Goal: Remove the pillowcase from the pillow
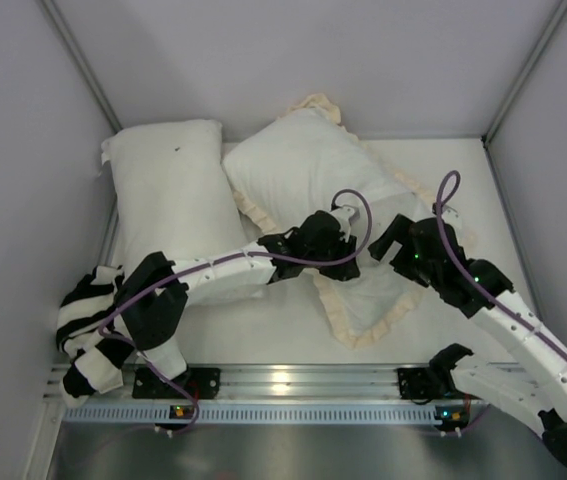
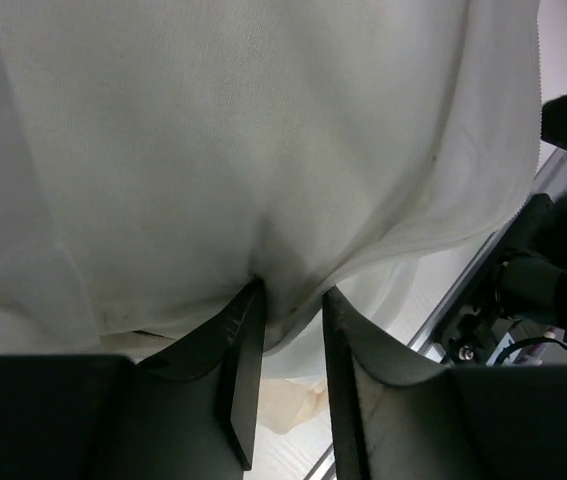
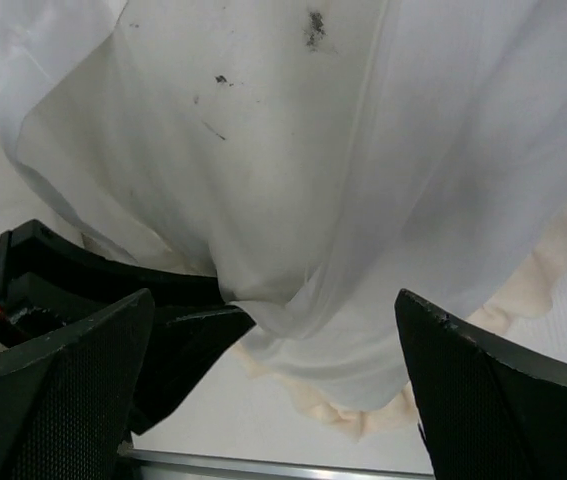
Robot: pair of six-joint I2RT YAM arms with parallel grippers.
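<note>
The left tool (image 2: 291, 292), fingers nearly pressed together, pinches a fold of the pillowcase (image 2: 263, 150), a grip hidden from the overhead camera. The right tool (image 3: 275, 300) is spread wide over the same cloth, gripping nothing. Its own camera catches the dark smudges on the fabric and the cream ruffle (image 3: 363, 415) beneath. From above, the pillowcase lies mid-counter (image 1: 263, 320), plump with the pillow hidden inside. Beside it sit one bare pillow (image 1: 168, 195) and one striped cloth (image 1: 93, 330).
</note>
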